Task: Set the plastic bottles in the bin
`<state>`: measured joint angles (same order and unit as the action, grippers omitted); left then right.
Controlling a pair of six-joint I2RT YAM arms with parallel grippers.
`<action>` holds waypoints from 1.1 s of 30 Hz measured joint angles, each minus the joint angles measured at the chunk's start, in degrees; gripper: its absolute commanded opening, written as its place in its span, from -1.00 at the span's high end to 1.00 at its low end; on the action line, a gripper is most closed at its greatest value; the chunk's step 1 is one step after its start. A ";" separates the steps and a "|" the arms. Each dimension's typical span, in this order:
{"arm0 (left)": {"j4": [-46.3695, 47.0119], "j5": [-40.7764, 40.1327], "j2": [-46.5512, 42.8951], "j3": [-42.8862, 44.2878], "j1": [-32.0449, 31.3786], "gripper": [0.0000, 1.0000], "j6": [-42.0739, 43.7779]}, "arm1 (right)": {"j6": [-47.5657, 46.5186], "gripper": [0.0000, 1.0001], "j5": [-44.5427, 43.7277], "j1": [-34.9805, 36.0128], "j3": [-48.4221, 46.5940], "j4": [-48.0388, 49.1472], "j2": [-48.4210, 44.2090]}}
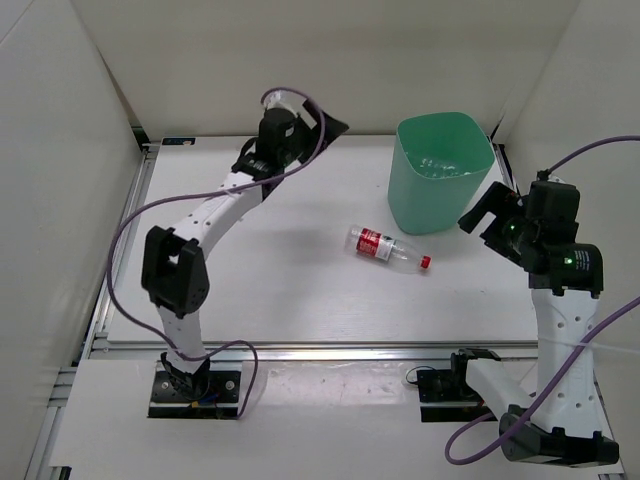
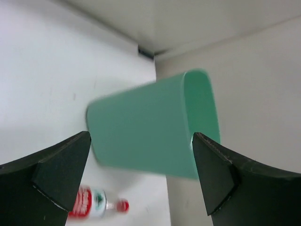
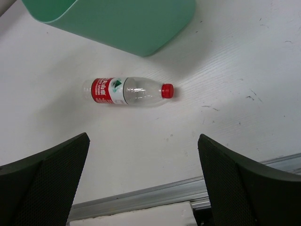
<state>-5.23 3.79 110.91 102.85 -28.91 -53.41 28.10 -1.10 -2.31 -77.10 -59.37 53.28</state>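
A red-labelled, red-capped plastic bottle (image 1: 388,249) lies on its side on the white table, just in front of the mint-green bin (image 1: 445,210). Clear bottles (image 1: 440,165) show faintly inside the bin; I cannot tell how many. My left gripper (image 1: 335,127) hangs open and empty at the back, left of the bin. Its wrist view looks between the fingers at the bin's side (image 2: 150,129) and the bottle (image 2: 96,202) below. My right gripper (image 1: 478,212) is open and empty, right of the bottle. Its view shows the bottle (image 3: 127,90) and the bin (image 3: 117,21) ahead.
White walls close the table in on the left, back and right. An aluminium rail (image 3: 141,197) runs along the near edge. Purple cables (image 1: 130,230) loop beside both arms.
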 measured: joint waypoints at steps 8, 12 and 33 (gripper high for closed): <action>-6.73 7.13 -4.55 -21.53 -1.40 -1.00 -19.12 | 0.04 -1.00 0.52 0.02 1.75 1.03 -0.20; -16.20 9.90 2.86 -16.55 -4.44 -1.00 -21.09 | 0.26 -1.00 0.85 0.00 3.04 1.09 -0.13; -58.31 13.64 15.32 12.22 -7.56 -1.00 -22.67 | 0.79 -1.00 -0.22 0.00 7.87 1.68 -1.44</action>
<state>-63.55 17.43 126.23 115.07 -36.47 -76.07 28.88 -1.32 -2.31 -69.23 -57.69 51.83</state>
